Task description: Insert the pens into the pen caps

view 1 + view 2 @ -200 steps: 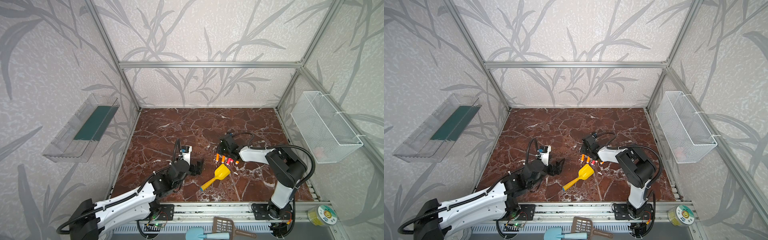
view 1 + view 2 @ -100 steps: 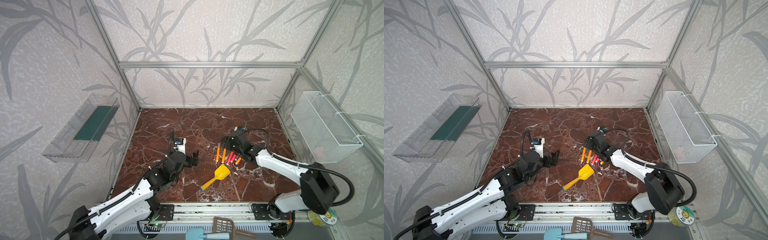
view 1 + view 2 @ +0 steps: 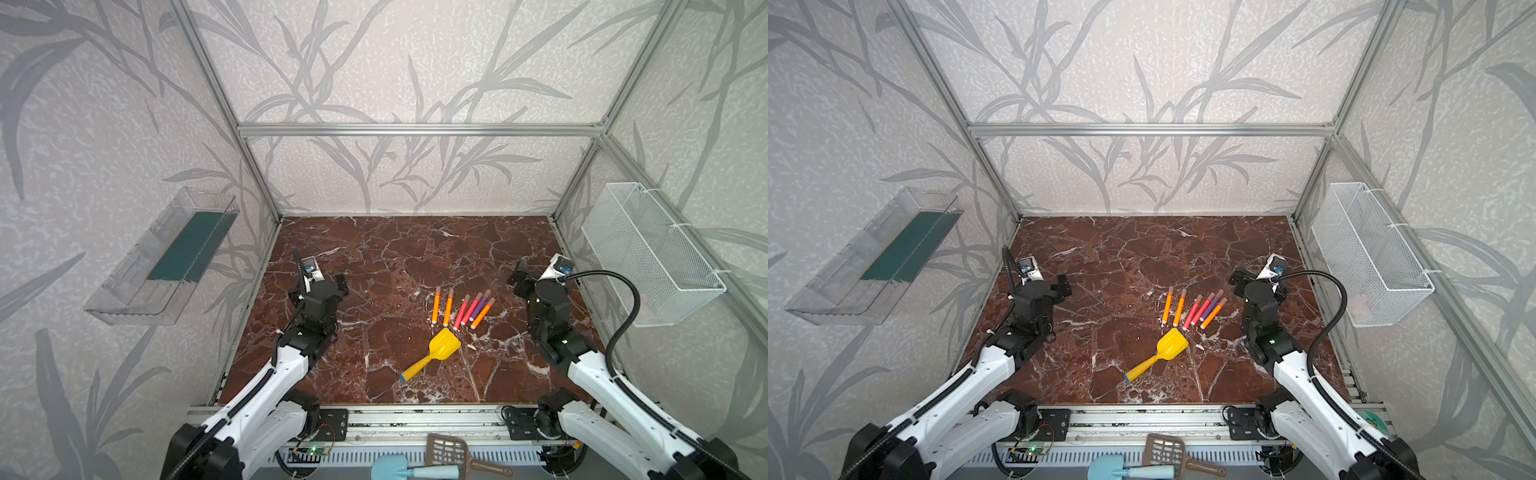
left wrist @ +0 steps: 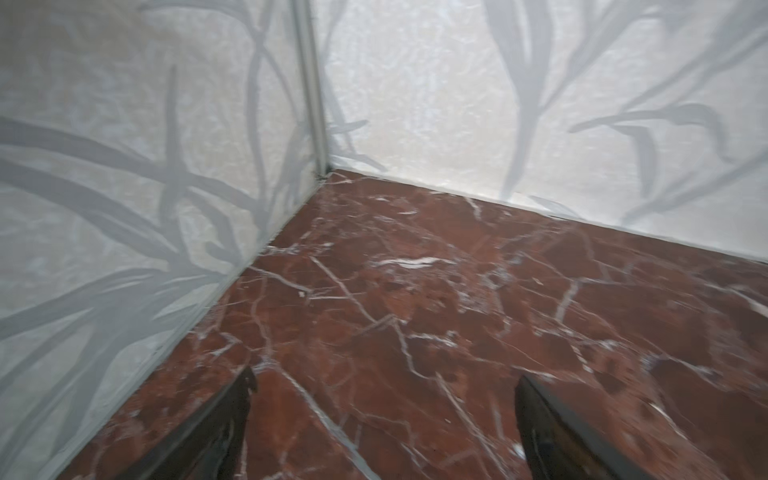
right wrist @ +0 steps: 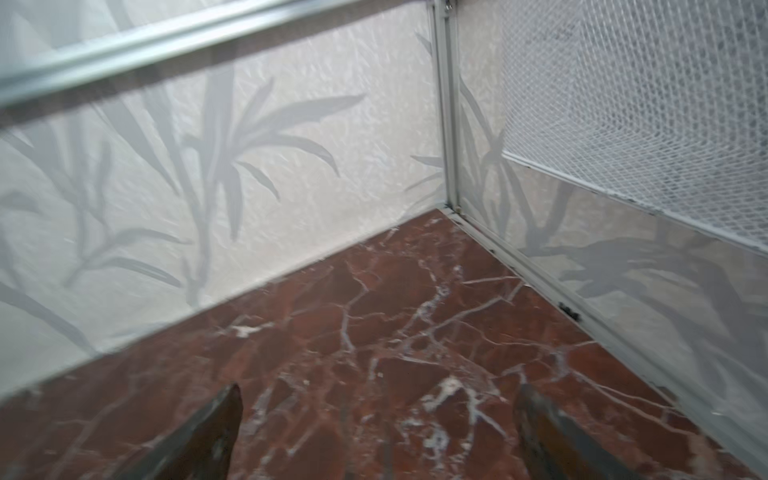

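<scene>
Several pens lie side by side in a fan on the marble floor in both top views: orange ones, red-pink ones, a purple one. Each far end carries a pinkish-tan translucent pen cap. My left gripper stands open near the left wall, far from the pens, with only floor between its fingers. My right gripper is open near the right wall, to the right of the pens, fingers empty.
A yellow toy shovel with an orange handle lies just in front of the pens. A white wire basket hangs on the right wall, a clear tray on the left wall. Scoops lie outside the front rail.
My right gripper has opened, left the pens and drawn back to the right wall. My left arm has pulled back toward the left wall. The pens now lie uncovered in a fan.
</scene>
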`<state>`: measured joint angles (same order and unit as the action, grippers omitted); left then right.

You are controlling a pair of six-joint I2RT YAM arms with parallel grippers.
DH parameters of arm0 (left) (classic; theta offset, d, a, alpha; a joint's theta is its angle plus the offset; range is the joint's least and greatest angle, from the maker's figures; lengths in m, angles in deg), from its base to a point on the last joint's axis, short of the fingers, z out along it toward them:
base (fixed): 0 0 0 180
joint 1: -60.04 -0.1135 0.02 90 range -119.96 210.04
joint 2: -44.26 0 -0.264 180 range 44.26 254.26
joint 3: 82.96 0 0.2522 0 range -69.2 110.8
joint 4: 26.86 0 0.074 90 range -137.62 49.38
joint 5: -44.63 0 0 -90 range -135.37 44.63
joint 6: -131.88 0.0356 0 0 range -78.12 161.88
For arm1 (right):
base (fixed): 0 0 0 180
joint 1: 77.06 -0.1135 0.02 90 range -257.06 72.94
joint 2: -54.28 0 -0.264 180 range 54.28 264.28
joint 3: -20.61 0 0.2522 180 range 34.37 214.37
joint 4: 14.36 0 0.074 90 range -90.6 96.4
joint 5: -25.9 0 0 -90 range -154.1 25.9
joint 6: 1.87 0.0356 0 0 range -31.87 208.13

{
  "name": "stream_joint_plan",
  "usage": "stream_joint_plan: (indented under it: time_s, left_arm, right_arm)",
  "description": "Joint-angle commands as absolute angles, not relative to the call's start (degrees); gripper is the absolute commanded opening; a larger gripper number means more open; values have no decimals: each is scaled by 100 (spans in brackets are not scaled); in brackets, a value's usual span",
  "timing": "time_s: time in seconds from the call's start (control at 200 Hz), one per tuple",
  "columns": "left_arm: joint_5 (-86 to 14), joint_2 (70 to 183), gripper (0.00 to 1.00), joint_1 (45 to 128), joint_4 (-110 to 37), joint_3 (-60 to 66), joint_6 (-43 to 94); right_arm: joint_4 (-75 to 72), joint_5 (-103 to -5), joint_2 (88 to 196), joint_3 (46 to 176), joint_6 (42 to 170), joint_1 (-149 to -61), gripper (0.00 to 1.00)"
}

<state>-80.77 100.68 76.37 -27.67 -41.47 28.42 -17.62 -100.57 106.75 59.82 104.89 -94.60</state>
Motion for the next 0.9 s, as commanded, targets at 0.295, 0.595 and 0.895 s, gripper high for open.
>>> stream_joint_plan:
  time_s: [0.295, 0.595, 0.895]
  left_arm:
    - [-7869, 12479, 99, 7082, 516, -4759, 4189]
    - [-7680, 13125, 99, 6851, 2017, -5119, 4385]
    - [-6654, 13465, 92, 6189, 1878, -4959, 3896]
  right_arm:
    - [-4968, -8962, 13657, 5491, 8328, -9077, 99]
    - [-5244, -7856, 14310, 5616, 8352, -8726, 99]
    - [-5255, -7825, 14296, 5608, 8355, -8708, 99]
